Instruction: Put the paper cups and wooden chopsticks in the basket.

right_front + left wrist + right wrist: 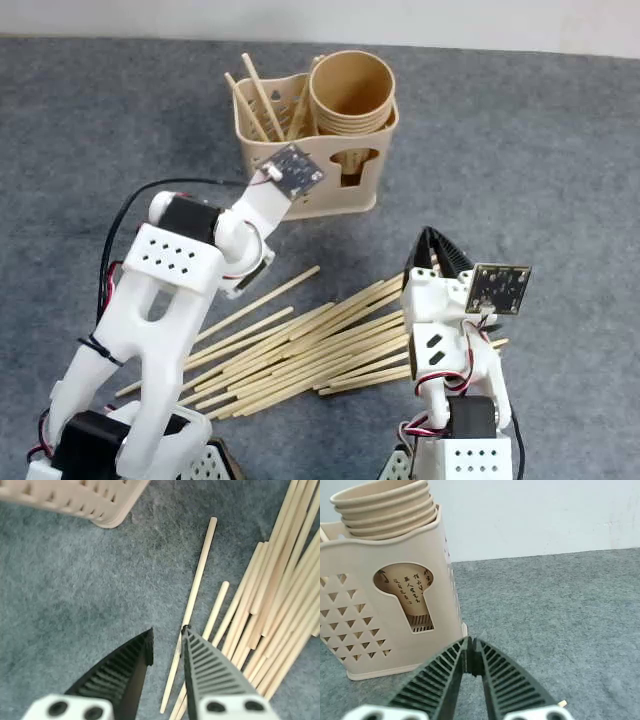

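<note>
The beige basket (300,200) stands at the back of the grey carpet. A stack of paper cups (352,90) fills its right compartment, and a few wooden chopsticks (262,95) lean in its left one. Several more chopsticks (300,345) lie in a pile between the arms. My left gripper (167,632) is open by a narrow gap, low over a single chopstick (195,595) that runs under that gap beside the pile (280,595). My right gripper (470,642) is shut on nothing and faces the basket (380,625) and cups (385,510). Its black fingers (435,252) sit right of the pile.
Grey carpet covers the table and a pale wall runs along the back. A corner of the basket (75,497) lies just beyond the left gripper. The left arm's white body (170,270) stretches over the pile's left end.
</note>
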{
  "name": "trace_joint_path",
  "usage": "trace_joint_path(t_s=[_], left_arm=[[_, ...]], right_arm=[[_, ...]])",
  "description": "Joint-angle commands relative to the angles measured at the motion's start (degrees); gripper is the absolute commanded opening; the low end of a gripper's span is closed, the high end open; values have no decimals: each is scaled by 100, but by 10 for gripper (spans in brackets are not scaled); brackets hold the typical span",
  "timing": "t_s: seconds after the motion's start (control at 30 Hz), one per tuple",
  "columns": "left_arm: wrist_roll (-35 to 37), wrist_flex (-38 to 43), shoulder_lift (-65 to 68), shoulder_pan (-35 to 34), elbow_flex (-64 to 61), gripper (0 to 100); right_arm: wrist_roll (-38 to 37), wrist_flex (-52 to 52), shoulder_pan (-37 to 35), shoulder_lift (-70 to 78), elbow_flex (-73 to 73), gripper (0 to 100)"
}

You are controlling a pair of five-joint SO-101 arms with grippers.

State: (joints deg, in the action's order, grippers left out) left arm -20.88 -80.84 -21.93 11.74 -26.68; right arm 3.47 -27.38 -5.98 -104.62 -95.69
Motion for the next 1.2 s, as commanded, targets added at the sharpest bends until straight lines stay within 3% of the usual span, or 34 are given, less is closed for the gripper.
trace_joint_path(t_s=[0.0, 0.37, 0.73, 1.17], left_arm=[[-62, 545, -4, 136, -374, 104], [-70, 1547, 4, 154, -1349, 104], [-44, 1635, 13, 585, -1411, 104], [-26, 2066, 1930, 286, -655, 104]], right_arm=[[-123, 163, -48, -84, -154, 28], [-404, 163, -66, -84, -145, 28], [-448, 163, -66, -84, -145, 28], [-466, 163, -66, -84, -145, 28]])
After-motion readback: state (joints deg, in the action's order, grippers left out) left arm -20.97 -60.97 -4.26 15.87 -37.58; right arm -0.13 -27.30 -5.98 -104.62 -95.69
